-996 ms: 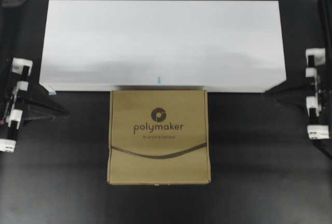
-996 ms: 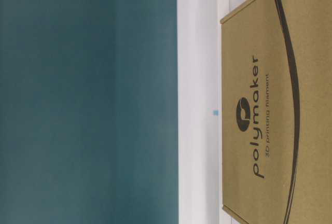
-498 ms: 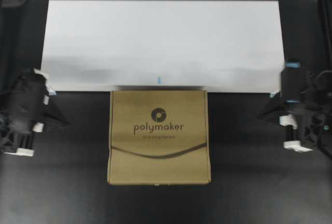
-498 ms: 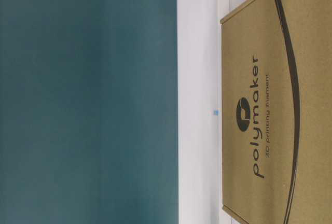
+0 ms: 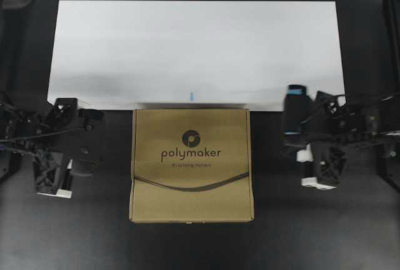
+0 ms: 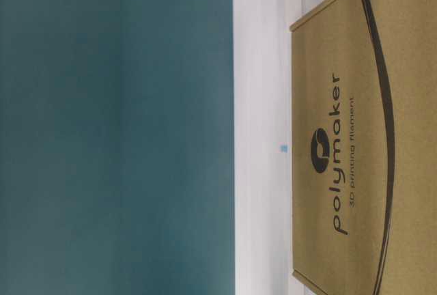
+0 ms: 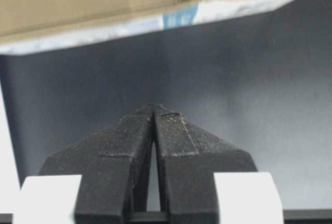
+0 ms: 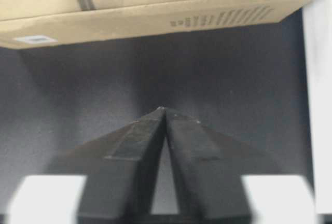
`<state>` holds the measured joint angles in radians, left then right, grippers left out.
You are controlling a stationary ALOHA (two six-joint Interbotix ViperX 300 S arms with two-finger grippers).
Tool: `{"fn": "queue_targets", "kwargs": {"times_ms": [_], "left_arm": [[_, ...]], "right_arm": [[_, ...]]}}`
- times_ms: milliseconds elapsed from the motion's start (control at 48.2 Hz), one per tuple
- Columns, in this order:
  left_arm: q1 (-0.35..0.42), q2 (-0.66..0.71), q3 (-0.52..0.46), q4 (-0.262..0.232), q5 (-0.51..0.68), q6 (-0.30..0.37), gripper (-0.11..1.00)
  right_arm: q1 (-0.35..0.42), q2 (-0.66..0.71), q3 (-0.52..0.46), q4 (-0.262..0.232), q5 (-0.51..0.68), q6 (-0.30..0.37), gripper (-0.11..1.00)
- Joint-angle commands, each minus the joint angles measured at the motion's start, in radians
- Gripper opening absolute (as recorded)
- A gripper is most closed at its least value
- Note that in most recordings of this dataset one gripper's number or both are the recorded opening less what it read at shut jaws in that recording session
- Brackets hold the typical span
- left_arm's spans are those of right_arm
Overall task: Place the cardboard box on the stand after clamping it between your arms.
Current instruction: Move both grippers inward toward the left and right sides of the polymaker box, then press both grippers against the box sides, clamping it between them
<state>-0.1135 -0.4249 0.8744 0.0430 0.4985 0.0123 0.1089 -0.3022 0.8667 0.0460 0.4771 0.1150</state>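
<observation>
Flat on the dark table [image 5: 187,245], the cardboard box [image 5: 191,165] touches the stand [image 5: 197,51] at its near edge, with the left gripper [image 7: 154,109] and right gripper [image 8: 162,111] closed and empty either side, apart from it.

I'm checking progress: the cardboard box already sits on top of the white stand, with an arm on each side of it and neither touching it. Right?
Not quite. In the overhead view the cardboard box lies on the dark table, against the near edge of the stand, not on top. The rest holds: the left gripper and the right gripper flank it, neither touching.
</observation>
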Motion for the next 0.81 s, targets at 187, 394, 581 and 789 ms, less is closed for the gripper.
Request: {"fn": "queue_targets", "kwargs": {"times_ms": [187, 394, 581, 789], "left_arm": [[-0.002, 0.077, -0.011, 0.003, -0.031, -0.011, 0.3], [-0.003, 0.21, 0.014, 0.002, -0.158, -0.023, 0.85], [-0.002, 0.29, 0.025, 0.002, -0.308, -0.026, 0.83], [0.006, 0.33, 0.014, 0.002, -0.33, -0.028, 0.82]], "right_arm": [[0.012, 0.167, -0.071, -0.003, 0.014, 0.066, 0.73], [0.014, 0.247, -0.066, -0.005, -0.052, 0.064, 0.83], [0.025, 0.301, -0.072, -0.009, -0.163, 0.055, 0.83], [0.08, 0.367, -0.092, -0.031, -0.19, 0.044, 0.83]]}}
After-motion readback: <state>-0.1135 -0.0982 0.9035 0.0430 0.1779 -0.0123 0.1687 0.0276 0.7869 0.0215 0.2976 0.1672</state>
